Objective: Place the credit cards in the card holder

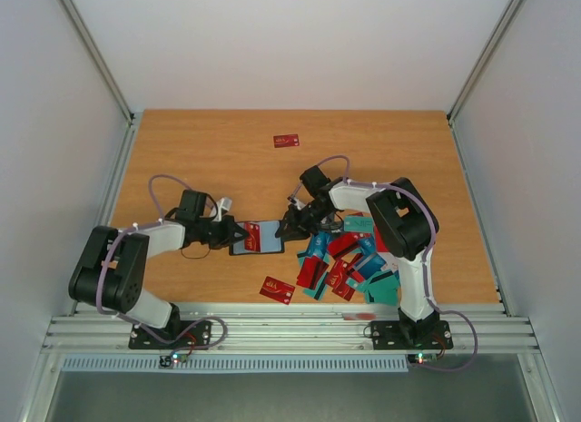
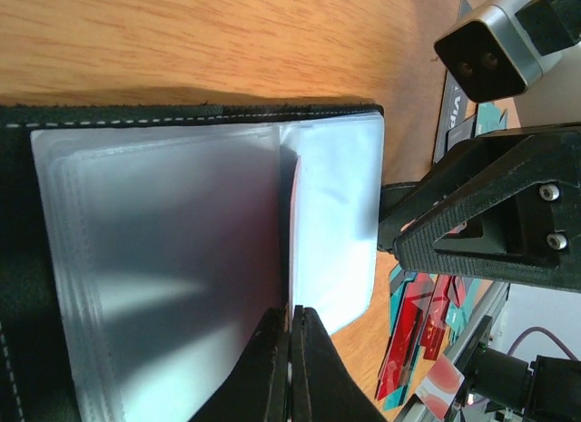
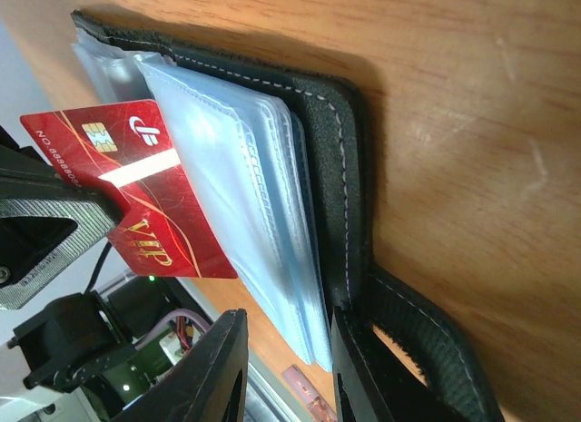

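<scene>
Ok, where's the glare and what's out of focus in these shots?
Left wrist view: the card holder's clear sleeves glare white, hiding detail. Right wrist view: a bright streak crosses the red credit card, and the right hand's near fingers look dark and soft. Top view: even light, faint shadows on the table.

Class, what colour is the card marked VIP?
The card is red; clearest in the right wrist view.

The left arm is stretched low toward the middle, with its forearm held nearly level. The left tool is pinched tight on a red credit card. The right arm is folded sharply at the elbow and reached leftward. The right tool is closed partway, its fingers clamped across the edge of the card holder.
</scene>
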{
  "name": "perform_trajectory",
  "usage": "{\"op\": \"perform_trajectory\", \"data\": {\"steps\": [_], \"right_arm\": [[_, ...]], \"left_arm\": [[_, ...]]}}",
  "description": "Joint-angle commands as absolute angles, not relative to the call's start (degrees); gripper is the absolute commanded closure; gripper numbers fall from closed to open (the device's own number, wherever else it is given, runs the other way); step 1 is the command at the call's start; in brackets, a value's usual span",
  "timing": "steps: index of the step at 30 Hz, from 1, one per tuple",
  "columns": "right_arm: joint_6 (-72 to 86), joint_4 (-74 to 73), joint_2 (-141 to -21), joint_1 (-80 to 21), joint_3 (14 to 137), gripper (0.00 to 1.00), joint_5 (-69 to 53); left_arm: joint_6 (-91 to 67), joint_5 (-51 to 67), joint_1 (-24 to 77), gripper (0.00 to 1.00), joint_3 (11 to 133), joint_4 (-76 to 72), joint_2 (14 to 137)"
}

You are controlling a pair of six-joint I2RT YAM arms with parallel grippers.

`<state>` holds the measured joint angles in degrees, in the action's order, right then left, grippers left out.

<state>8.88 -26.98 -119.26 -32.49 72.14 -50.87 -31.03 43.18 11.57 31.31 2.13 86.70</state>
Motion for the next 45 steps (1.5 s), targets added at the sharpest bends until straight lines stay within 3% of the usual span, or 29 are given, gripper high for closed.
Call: {"op": "perform_trajectory", "data": {"steps": [1, 45], "right_arm": [[7.7, -28.4, -121.8, -32.7, 71.0, 0.72, -48.7], [7.3, -28.3, -122.2, -32.1, 70.2, 0.73, -50.4]], "left_arm": [[-30.4, 43.1, 11.4, 1.00, 33.3, 0.7, 87.9], [-33.7, 41.1, 16.6, 1.00, 34.9, -1.8, 92.2]]}}
